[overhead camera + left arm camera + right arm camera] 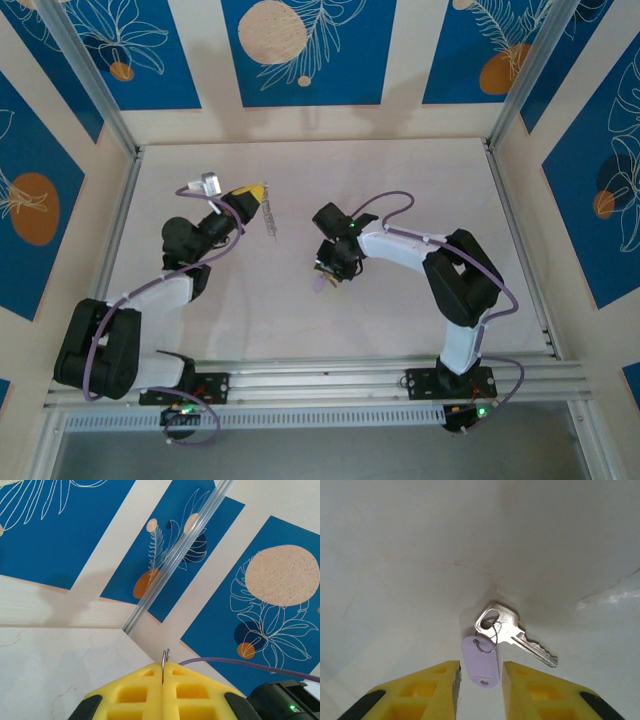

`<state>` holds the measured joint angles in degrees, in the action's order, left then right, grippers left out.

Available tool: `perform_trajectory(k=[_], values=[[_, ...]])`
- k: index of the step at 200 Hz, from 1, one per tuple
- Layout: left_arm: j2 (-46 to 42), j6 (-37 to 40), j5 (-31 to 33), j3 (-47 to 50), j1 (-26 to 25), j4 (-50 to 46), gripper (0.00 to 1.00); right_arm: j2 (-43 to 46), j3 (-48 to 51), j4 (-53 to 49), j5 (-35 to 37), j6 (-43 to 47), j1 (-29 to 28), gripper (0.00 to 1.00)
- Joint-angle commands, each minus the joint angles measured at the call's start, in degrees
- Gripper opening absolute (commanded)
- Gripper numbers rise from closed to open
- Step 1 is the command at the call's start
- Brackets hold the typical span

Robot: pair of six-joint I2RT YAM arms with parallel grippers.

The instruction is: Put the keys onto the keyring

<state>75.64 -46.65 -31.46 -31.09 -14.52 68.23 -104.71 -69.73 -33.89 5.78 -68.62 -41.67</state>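
Observation:
A silver key (512, 631) lies flat on the white table, joined by a small wire ring to a pale lilac tag (480, 661). In the top view the lilac tag (319, 285) shows just below my right gripper (331, 273). My right gripper (481, 680) stands open low over the table, and the tag sits between its yellow fingertips with a gap on each side. My left gripper (163, 667) is shut on the grey keyring (165, 655), whose thin wire end sticks out past the pads. The keyring (270, 222) hangs from the left gripper (257, 191), left of the key.
Aluminium frame rails (118, 222) border the white table on the left and right. Blue patterned wall panels (300, 50) close the back and sides. Purple cables (385, 205) loop off both arms.

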Motion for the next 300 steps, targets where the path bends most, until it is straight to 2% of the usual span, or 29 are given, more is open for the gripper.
perform_trajectory(k=[1, 151, 300], values=[[0.26, -0.79, -1.31, -0.29, 0.81, 4.53, 0.00, -1.50, 0.03, -0.57, -0.84, -1.23, -0.53, 0.30], [0.89, -1.69, -1.41, -0.23, 1.07, 5.95, 0.00, -5.31, -2.75, -0.30, -0.80, -0.43, 0.19, 0.29], [1.76, -2.65, -1.96, -0.56, 1.16, 7.36, 0.00, -4.39, -2.74, -0.65, -0.43, 0.72, 0.80, 0.05]])
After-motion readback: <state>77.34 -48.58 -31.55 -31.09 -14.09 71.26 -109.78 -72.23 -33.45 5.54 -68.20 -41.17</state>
